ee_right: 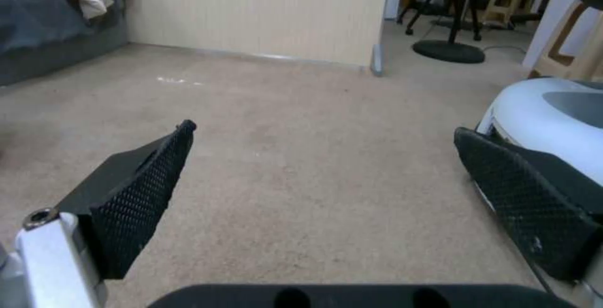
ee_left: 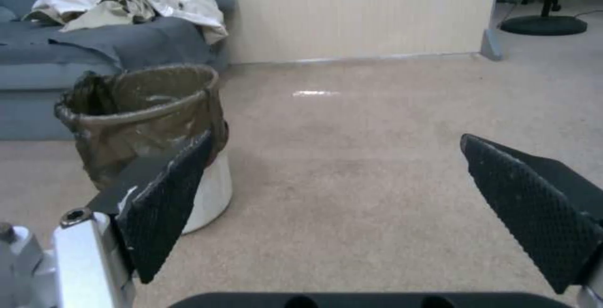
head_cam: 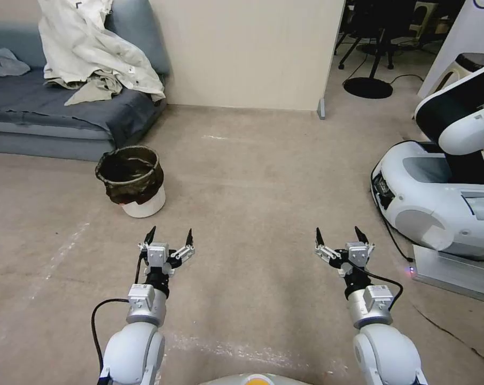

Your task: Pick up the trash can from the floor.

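The trash can (head_cam: 132, 181) is a small white bucket with a dark crinkled bag folded over its rim. It stands upright on the beige carpet floor (head_cam: 252, 176), just in front of the sofa's corner. My left gripper (head_cam: 170, 235) hovers open a short way on the near side of it, slightly to the right, touching nothing. In the left wrist view the trash can (ee_left: 144, 124) stands beyond the left gripper (ee_left: 336, 145), behind one black finger (ee_left: 167, 199). My right gripper (head_cam: 338, 235) is open over bare carpet, far from the can; the right wrist view shows this right gripper (ee_right: 327, 131) open.
A grey-blue sofa (head_cam: 55, 112) with a pale crumpled cloth (head_cam: 92, 48) runs along the back left. A beige wall panel (head_cam: 247, 53) closes the back. Another white robot base (head_cam: 439, 198) stands at the right, with a cable and flat plate (head_cam: 455, 272) beside it.
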Available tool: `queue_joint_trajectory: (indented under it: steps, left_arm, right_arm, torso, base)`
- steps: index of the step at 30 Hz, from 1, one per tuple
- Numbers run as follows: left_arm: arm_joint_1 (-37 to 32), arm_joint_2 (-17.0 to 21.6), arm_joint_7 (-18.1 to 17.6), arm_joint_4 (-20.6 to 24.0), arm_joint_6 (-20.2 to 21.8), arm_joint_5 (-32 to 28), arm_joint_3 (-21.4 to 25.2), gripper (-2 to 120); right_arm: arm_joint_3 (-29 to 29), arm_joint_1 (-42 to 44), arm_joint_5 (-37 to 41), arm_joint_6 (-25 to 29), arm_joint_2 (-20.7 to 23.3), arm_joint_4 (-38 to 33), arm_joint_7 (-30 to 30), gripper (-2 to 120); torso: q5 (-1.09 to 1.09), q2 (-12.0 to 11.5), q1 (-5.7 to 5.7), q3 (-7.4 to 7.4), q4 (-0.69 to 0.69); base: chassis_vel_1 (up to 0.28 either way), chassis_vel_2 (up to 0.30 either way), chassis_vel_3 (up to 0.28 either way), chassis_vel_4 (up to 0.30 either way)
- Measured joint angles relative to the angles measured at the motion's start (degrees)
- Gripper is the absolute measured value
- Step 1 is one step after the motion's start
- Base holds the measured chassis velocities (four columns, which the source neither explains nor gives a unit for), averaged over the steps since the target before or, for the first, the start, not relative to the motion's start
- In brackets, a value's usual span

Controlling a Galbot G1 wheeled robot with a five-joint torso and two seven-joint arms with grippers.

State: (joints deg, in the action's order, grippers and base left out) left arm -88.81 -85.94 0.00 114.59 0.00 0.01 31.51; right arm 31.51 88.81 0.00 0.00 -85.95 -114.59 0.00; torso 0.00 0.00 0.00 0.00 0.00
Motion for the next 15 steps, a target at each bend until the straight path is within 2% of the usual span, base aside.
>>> queue_joint_trajectory:
  steps: [15]
  left_arm:
    - [0.0,0.0,0.0,0.0,0.0,0.0,0.0,98]
  right_arm:
    - [0.0,0.0,0.0,-0.3,0.0,-0.3,0.0,100]
  torso:
    - [0.0,0.0,0.0,0.0,0.0]
  base:
    - [0.0,0.0,0.0,0.0]
